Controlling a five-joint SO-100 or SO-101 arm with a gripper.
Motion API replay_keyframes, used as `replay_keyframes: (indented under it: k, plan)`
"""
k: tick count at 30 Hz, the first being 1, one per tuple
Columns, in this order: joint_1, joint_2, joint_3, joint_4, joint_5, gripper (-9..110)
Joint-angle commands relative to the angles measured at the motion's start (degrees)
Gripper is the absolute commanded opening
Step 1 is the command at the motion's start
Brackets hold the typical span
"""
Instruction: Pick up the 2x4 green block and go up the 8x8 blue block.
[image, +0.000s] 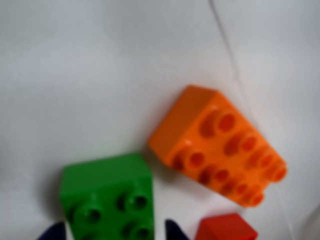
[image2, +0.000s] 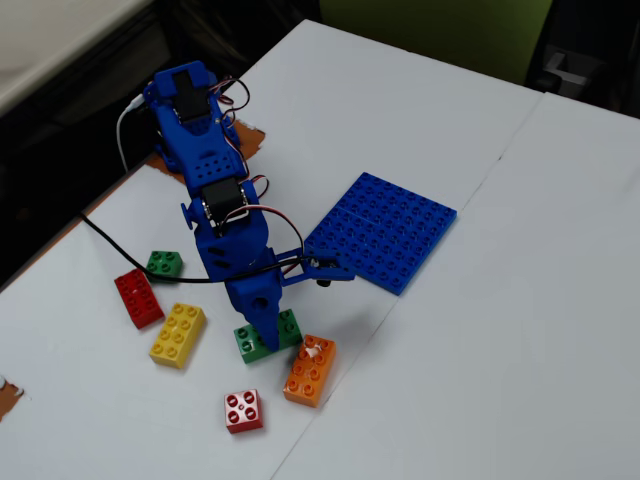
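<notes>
Wrist view: 2x4 green block between spread fingers, contact unclear; orange block beside.

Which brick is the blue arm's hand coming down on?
Start at the arm's base at the upper left and follow the arm down to its hand. The green brick sits under the fingertips, beside an orange brick. It is the only green one by the hand; a smaller green brick lies farther left.
</notes>
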Motion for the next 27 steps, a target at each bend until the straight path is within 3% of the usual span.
replay_keyframes:
  k: [1,27]
  plan:
    - [0.7,0.62,-2.72,-0.97,0.18,23]
    - [1.76,-2.2,-2.72,-1.23,1.49,23]
